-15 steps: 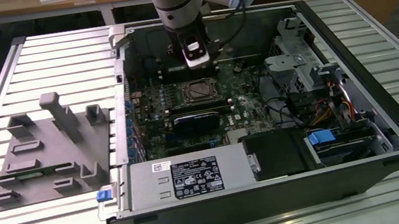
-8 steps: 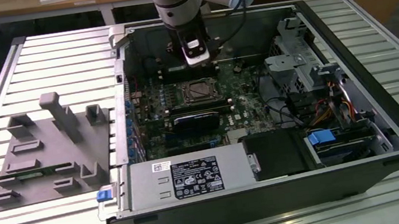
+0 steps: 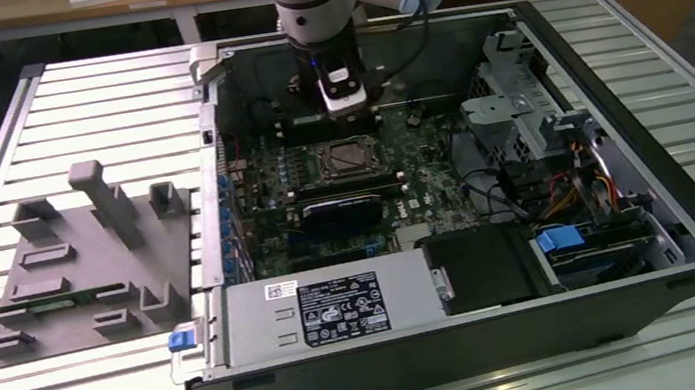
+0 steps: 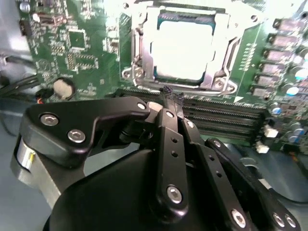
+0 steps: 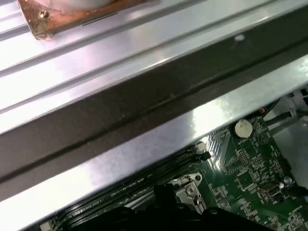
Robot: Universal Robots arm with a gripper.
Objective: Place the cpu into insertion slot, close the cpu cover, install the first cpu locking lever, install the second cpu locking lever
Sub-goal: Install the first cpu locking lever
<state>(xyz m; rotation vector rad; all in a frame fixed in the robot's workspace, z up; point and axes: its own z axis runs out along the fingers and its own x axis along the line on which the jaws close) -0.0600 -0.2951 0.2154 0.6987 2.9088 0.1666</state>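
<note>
One cpu [image 4: 182,50] sits in the insertion slot [image 4: 139,45] — hand [image 4: 172,98] pinched together, empty, just beside.

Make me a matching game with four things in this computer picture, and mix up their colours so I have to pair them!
Things:
1. small flat square cpu with its metal top
2. round coin battery on the board
3. flat circuit board
4. small plastic clip beside the power supply box

Colours:
A. green
B. blue
C. pale grey, shining bright
D. silvery

Pairs: 1-C, 2-D, 3-A, 4-B
</note>
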